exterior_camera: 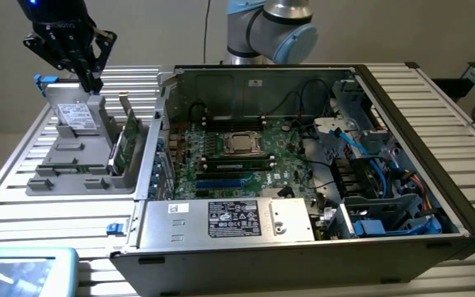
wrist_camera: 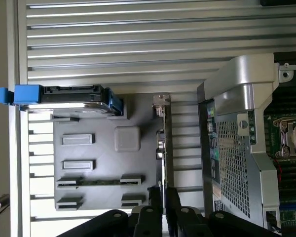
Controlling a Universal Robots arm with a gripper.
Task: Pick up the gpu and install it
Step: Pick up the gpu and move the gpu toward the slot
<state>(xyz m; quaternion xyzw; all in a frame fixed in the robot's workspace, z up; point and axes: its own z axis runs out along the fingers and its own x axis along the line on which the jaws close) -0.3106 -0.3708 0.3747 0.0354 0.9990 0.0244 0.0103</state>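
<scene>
Over the grey holder tray (exterior_camera: 85, 162) at the exterior view's left, your gripper (exterior_camera: 91, 80) hangs above the gpu (exterior_camera: 127, 141). The card stands on edge in its slot, so its top edge is free to pinch. From the wrist, the fingers (wrist_camera: 152, 202) are slightly apart and empty, lined up along that edge.

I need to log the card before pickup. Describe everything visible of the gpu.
The gpu is a thin green circuit-board card with a narrow silver bracket at one end. It stands upright on its long edge, slotted in the grey holder on the slatted table, between the hard drive and the open computer case. Only the holder touches it; the claw hangs above, in line with its edge, clear of it.
</scene>
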